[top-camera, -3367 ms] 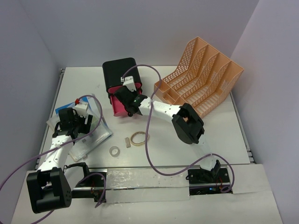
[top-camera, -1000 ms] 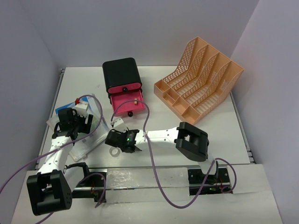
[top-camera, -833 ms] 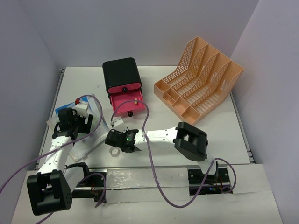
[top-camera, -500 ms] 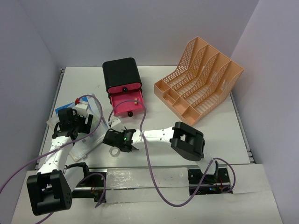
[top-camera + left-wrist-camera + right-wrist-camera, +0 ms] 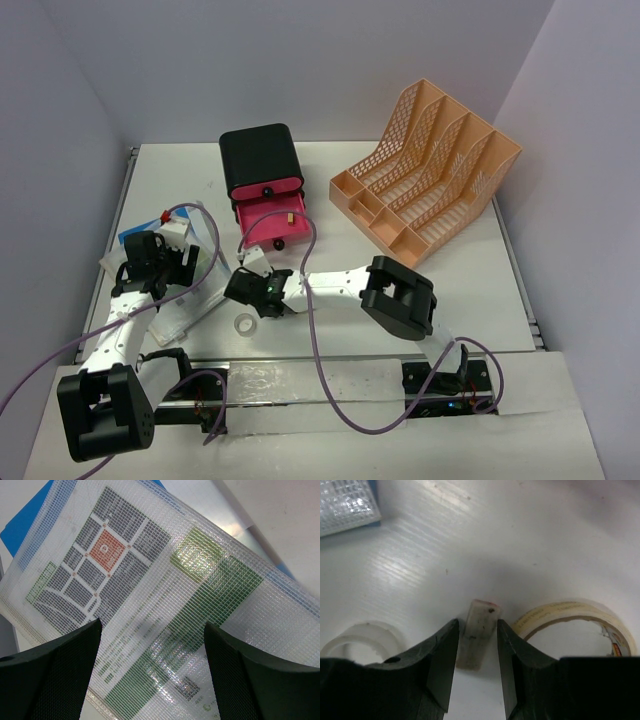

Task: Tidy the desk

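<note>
desk (image 5: 470,300): white top, fills the view under everything, arm bases at near edge.
file rack (image 5: 430,165): peach mesh, far right corner, upright.
drawer box (image 5: 260,160): black, far centre. lower pink drawer (image 5: 272,225) pulled out twd the arms.
mesh pouch (image 5: 165,595): clear, printed sheet inside, flat on desk at left, lying over a blue sheet (image 5: 20,525).
left gripper (image 5: 151,630): over the pouch, fingers wide apart, nothing betw them. touching pouch or not, can't tell.
right gripper (image 5: 476,625): arm stretched low across desk centre, just in front of the pink drawer. jaws narrow, on both sides of small block (image 5: 476,647), not yet closed on it.
tape ring (image 5: 555,615): yellowish, flat on desk, just right of the block.
white ring (image 5: 357,635): smaller, left of the fingers.
small block: off-white, reddish far end. on desk.
</note>
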`<state>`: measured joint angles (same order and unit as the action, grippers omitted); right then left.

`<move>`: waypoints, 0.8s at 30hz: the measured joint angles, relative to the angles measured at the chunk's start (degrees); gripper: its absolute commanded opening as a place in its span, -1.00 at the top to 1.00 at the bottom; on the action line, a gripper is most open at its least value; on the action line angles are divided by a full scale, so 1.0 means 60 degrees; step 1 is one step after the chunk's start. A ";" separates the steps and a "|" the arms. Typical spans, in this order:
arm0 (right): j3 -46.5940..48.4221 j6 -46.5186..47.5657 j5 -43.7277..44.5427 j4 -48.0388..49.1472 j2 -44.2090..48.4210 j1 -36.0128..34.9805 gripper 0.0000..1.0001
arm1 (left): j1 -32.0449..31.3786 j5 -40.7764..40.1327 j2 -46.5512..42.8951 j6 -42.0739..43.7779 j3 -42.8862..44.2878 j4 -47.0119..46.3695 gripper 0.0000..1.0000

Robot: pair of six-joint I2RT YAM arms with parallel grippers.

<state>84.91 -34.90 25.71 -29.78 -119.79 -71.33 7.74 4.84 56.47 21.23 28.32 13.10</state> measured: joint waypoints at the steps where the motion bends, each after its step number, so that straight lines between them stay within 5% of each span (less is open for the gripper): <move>1: 0.0031 -0.0002 -0.0023 0.0048 -0.0036 0.0000 0.15 | -0.0002 0.0000 0.0000 0.0000 0.0000 0.0000 -0.78; 4: 0.0113 0.0014 -0.0138 0.0158 -0.0110 0.0000 0.35 | 0.0001 0.0000 0.0000 0.0000 0.0000 0.0000 -0.78; 9: 0.0158 0.0091 -0.0290 0.0187 -0.0131 0.0000 0.99 | 0.0001 0.0000 0.0000 0.0000 0.0000 0.0000 -0.78; 17: -0.0177 0.0768 -0.0266 0.0290 0.0373 -0.0007 1.00 | 0.0001 0.0000 0.0000 0.0000 0.0000 0.0000 -0.78; 24: -0.0436 0.1828 0.0674 0.1883 0.2556 0.0402 1.00 | 0.0005 0.0008 0.0000 0.0000 0.0000 0.0004 -0.78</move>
<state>82.30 -23.93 29.75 -18.49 -104.45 -68.92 7.77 4.89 56.47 21.23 28.32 13.13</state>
